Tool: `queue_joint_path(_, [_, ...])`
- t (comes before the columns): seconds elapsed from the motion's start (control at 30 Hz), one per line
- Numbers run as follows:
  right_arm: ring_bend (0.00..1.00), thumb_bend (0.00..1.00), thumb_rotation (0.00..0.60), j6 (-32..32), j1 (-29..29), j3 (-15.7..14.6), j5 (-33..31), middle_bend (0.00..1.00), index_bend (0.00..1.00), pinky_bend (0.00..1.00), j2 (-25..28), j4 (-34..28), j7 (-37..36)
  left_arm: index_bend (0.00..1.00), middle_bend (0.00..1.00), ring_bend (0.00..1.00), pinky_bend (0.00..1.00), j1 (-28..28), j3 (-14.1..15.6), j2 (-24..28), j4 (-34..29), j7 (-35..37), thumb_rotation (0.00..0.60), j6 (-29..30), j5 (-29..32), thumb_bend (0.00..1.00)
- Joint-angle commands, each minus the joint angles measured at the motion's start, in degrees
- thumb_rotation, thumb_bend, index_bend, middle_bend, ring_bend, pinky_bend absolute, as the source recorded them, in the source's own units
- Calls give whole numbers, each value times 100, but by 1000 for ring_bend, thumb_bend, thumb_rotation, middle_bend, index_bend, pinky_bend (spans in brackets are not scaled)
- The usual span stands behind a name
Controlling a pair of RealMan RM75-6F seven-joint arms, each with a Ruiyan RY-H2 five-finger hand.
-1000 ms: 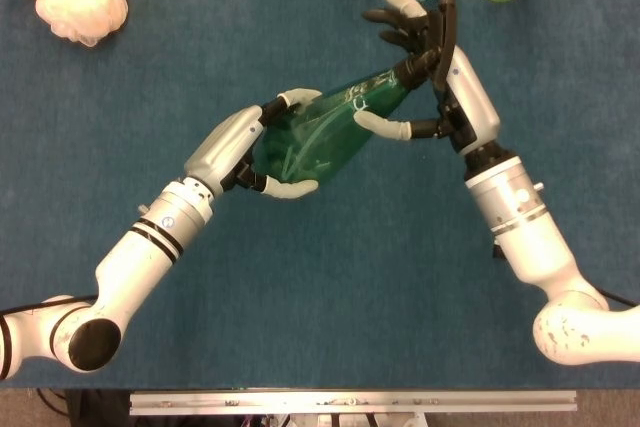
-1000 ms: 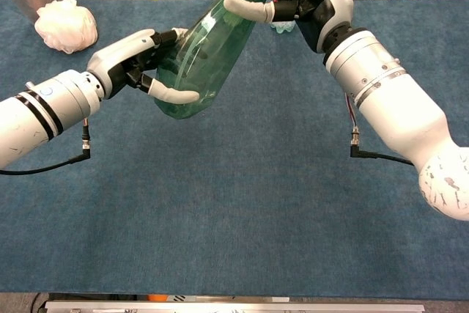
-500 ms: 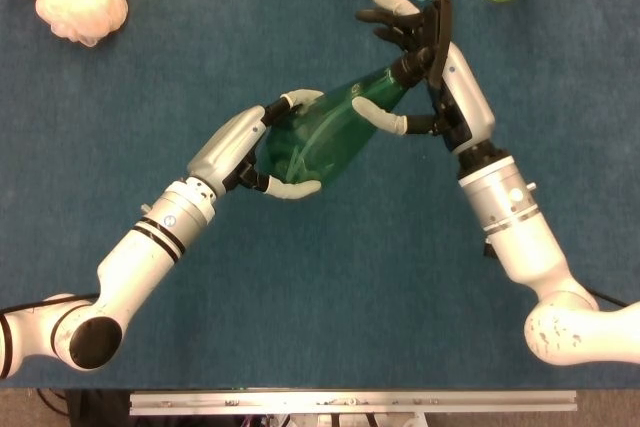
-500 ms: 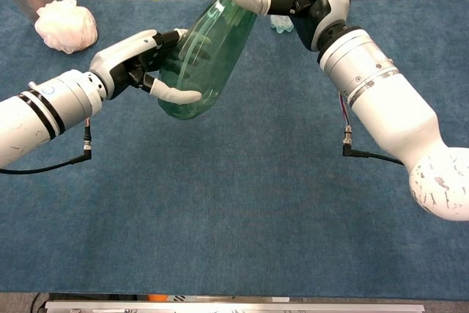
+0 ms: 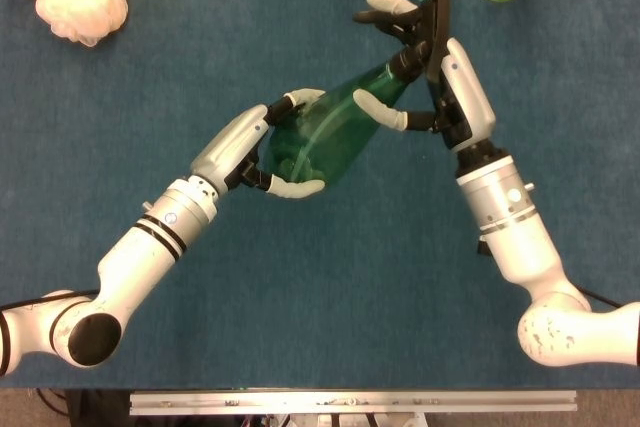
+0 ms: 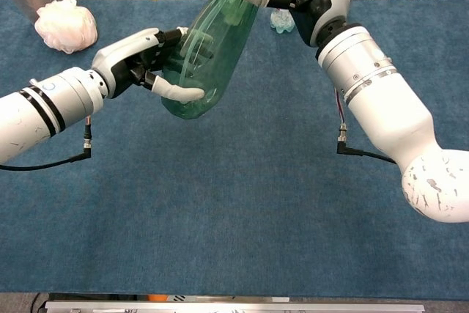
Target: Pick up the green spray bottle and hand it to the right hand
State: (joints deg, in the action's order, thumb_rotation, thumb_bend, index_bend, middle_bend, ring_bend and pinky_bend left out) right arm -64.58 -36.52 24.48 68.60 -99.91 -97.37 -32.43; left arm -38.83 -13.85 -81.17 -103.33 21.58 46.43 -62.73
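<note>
green translucent plastic spray bottle [image 5: 325,132] looks light, slick; left hand [image 5: 262,152] wraps fat base, right hand [image 5: 415,67] fingers half-curled round neck, best hold there.

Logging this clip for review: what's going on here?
Mid-handover. The left robot hand grips the green spray bottle by its wide base, lifted off the blue table. The right robot hand is at the neck end, thumb laid on the bottle, other fingers spread, so it has not taken it yet.
</note>
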Motion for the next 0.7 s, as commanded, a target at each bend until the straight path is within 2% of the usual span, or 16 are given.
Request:
queue_joint_path(0.03, [165, 332, 600, 0, -6, 17, -14, 287, 271, 141, -6, 6, 10, 235, 228, 192, 434, -6, -2, -2, 2, 6, 600, -10, 1, 205])
queue_joint_path(0.23, [192, 390, 600, 15, -8, 66, -76, 305, 308, 166, -11, 15, 4, 229, 226, 190, 434, -21, -2, -12, 38, -4, 600, -22, 11, 204])
queue_joint_path(0.7, [228, 411, 600, 29, 3, 86, -72, 336, 363, 191, -31, 47, -72, 214, 208, 159, 434, -49, -25, -16, 65, 20, 600, -60, 30, 204])
